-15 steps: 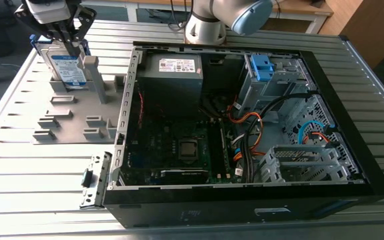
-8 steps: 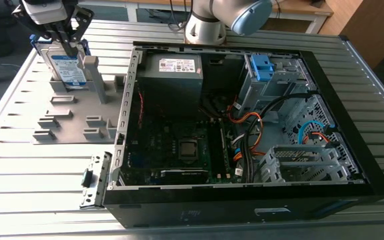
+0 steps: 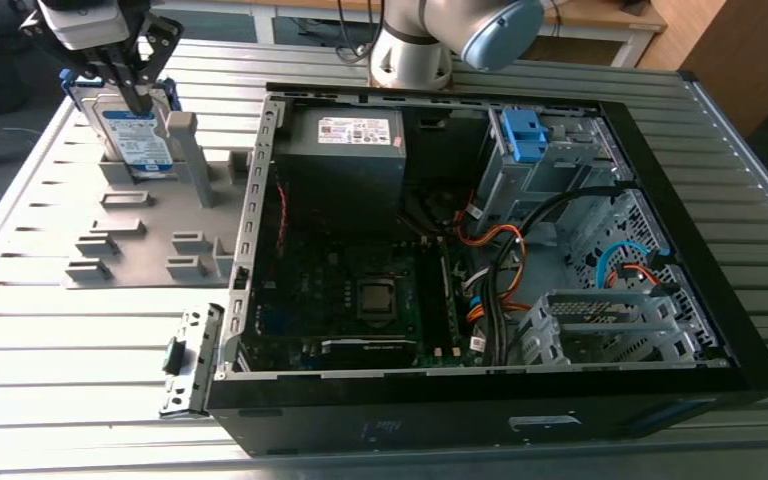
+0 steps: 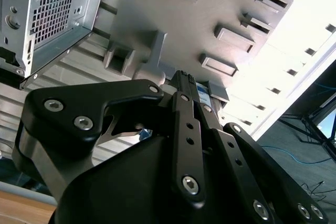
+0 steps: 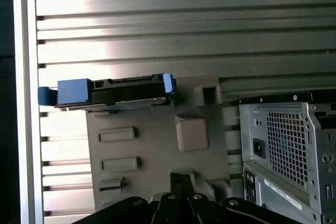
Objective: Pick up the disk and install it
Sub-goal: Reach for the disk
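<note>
Exterior view catching the black-fingered gripper (image 3: 133, 85), tips pressed together on nothing, close by the top of the silver-grey, blue-framed hard disk (image 3: 137, 135) standing upright in a grey slotted holder plate (image 3: 144, 240) on the ribbed silvery metal table (image 3: 77, 340), open black computer case (image 3: 491, 425) alongside, pale wooden workbench (image 3: 604, 12) behind.

We count one silver-grey disk in a bright blue plastic carrier (image 3: 137, 135), one grey moulded plastic holder plate (image 3: 144, 245), one open black computer case (image 3: 747, 335), one grey metal box with a white sticker (image 3: 344, 170) inside it, one bare blue plastic clip (image 3: 522, 135), one grey robot arm (image 3: 418, 50) with one tool (image 3: 131, 88), and one slatted metal table (image 3: 77, 345).
</note>
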Tool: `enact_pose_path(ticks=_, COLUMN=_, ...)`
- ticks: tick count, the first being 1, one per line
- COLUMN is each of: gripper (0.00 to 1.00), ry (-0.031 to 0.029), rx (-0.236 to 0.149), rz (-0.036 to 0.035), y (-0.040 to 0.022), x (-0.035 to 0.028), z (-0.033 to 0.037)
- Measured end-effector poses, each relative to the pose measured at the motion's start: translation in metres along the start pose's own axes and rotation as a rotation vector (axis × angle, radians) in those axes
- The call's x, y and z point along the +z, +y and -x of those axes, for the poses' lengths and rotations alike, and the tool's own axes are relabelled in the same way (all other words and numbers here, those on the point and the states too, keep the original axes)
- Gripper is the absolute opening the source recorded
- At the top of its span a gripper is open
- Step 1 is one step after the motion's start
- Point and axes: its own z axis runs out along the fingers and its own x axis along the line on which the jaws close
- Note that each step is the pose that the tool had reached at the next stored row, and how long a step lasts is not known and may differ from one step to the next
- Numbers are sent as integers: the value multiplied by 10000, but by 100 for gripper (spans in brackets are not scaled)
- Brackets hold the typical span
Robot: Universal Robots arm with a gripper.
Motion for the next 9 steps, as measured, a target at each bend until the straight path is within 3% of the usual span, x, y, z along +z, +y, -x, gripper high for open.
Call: enact_pose_path(ticks=9, gripper=11, ry=0, rx=1, rz=0, y=8, x=20, z=-55)
